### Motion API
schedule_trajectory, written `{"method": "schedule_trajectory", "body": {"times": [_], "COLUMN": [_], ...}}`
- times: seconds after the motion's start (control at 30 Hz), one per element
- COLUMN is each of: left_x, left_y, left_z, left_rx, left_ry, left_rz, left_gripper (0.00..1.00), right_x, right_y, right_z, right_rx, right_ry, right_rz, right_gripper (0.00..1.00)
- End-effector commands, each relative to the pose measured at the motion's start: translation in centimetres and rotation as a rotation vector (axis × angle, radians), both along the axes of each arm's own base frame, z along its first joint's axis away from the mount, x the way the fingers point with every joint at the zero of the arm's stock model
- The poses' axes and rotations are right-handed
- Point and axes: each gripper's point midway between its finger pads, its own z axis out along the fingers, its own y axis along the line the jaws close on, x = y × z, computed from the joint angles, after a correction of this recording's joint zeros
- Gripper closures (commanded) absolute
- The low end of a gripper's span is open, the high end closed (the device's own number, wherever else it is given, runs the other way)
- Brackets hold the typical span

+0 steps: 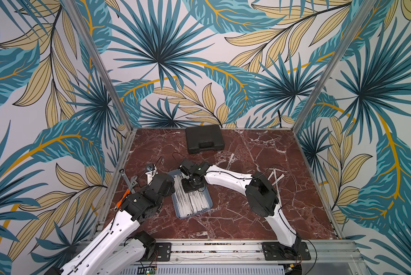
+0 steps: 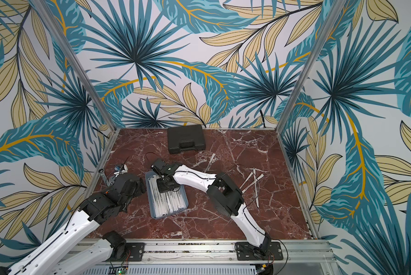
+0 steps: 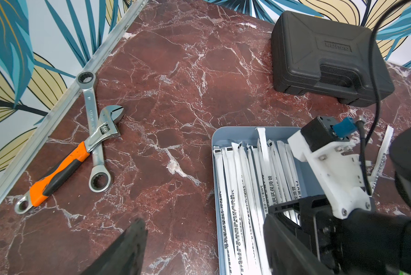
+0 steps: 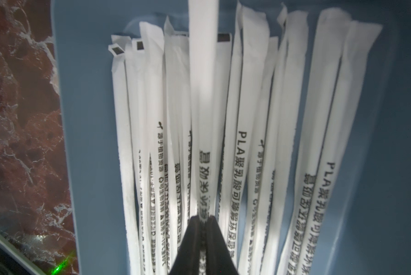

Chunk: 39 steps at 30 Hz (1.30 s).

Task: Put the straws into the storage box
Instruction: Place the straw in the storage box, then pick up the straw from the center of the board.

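Most of the thin white paper-wrapped straws [image 4: 247,107], printed with dark lettering, already lie lengthwise side by side in the shallow blue-grey plastic storage box [image 4: 85,119]. The box sits near the middle of your red marble tabletop [image 1: 235,219]. Your right gripper [image 4: 203,220] hangs over the box's far half, its black fingers pinched tight on a single straw [image 4: 202,83] that runs above the others along the same line. Your left gripper [image 3: 204,221] sits just beside the box's left wall, jaws parted, nothing between them. A few loose straws [image 2: 253,177] lie crossed on the table behind the right arm. Another straw [image 2: 210,162] lies alone nearer the black hard plastic case [image 1: 204,139] at the back. A silver ratchet spanner [image 3: 91,133] and an orange-handled adjustable wrench [image 3: 64,166] lie crossed by the left edge.
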Motion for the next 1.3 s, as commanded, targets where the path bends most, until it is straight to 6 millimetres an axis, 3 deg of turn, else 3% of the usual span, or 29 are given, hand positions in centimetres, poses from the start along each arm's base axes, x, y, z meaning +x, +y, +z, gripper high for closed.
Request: {"method": "schedule_trajectory", "body": {"times": [0.0,0.07,0.17,0.3,0.37,0.43,0.5,0.57,0.7,0.83,0.97,1.07,1.27], "left_x": [0.0,0.1,0.1,0.5,1.0,1.7,2.1,2.2,2.3,2.4,2.3,2.3,2.6], "left_y": [0.0,0.0,0.2,-0.2,-1.4,-3.8,-7.2,-10.2,-13.7,-14.6,-14.4,-13.9,-11.6], "left_z": [-0.5,-0.2,0.4,1.4,1.8,1.8,1.3,0.1,-2.8,-3.9,-4.3,-4.2,-3.1], "left_rx": [0.007,0.008,0.022,0.026,0.009,0.007,0.047,0.086,0.101,0.092,0.108,0.123,0.101], "left_ry": [0.003,-0.001,-0.007,-0.023,-0.022,-0.019,-0.002,0.043,0.130,0.153,0.165,0.162,0.119], "left_rz": [-0.007,-0.010,-0.011,-0.034,-0.072,-0.148,-0.241,-0.316,-0.394,-0.415,-0.413,-0.400,-0.341], "left_gripper": [0.18,0.18,0.18,0.19,0.19,0.19,0.19,0.19,0.19,0.19,0.19,0.19,0.19], "right_x": [-0.9,-0.5,0.6,3.0,5.3,6.9,8.2,9.4,11.3,12.3,12.2,11.6,10.8], "right_y": [-0.3,-0.5,-2.0,-7.3,-12.2,-16.7,-19.8,-21.3,-22.1,-22.0,-22.2,-22.7,-22.9], "right_z": [-2.0,-1.1,1.8,5.3,5.1,3.5,2.2,1.4,-0.1,-1.9,-3.4,-4.2,-3.1], "right_rx": [-0.026,-0.023,0.005,0.012,-0.050,-0.120,-0.179,-0.211,-0.222,-0.226,-0.238,-0.250,-0.218], "right_ry": [0.048,0.027,-0.010,-0.064,-0.102,-0.105,-0.104,-0.107,-0.088,-0.056,-0.031,-0.017,-0.030], "right_rz": [-0.008,-0.021,-0.070,-0.219,-0.355,-0.474,-0.541,-0.570,-0.598,-0.602,-0.609,-0.619,-0.615], "right_gripper": [0.87,0.81,0.71,0.62,0.58,0.53,0.50,0.49,0.50,0.53,0.58,0.68,0.89]}}
